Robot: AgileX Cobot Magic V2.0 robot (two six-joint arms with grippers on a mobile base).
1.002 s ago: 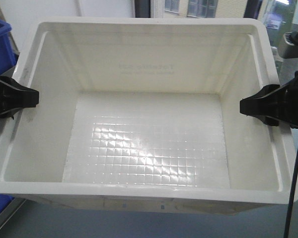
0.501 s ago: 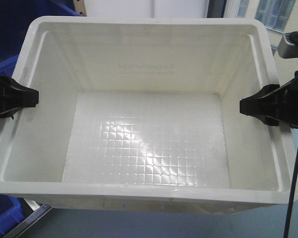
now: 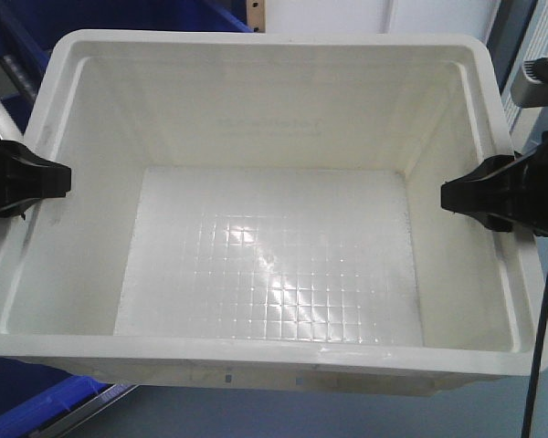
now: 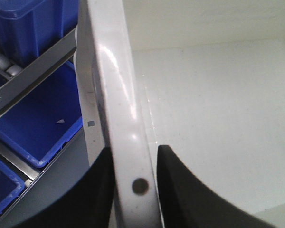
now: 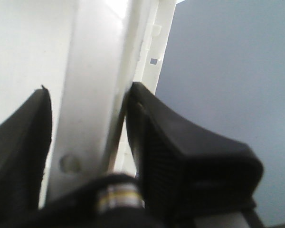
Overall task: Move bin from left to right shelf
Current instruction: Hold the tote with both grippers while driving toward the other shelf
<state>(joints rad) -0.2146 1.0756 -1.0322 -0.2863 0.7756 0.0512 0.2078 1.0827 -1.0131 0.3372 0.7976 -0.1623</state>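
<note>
Hovering bin [image 3: 274,137] over blue crates [image 4: 38,123], grey floor [image 3: 256,415]

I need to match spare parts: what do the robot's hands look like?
The left hand and right hand are matte black, with broad fingers tapering to blunt tips. One finger of the right hand has a finely textured face. A thin black cable hangs beside the right hand. No markings show.

1. Your front view is bright; glare sits on the floor of the bin [image 3: 256,119], centre toward 6 o'clock.
2. Your left wrist view is sharp, a highlight streaking the rim.
3. Your right wrist view is blurred, worst at 6 o'clock.
</note>
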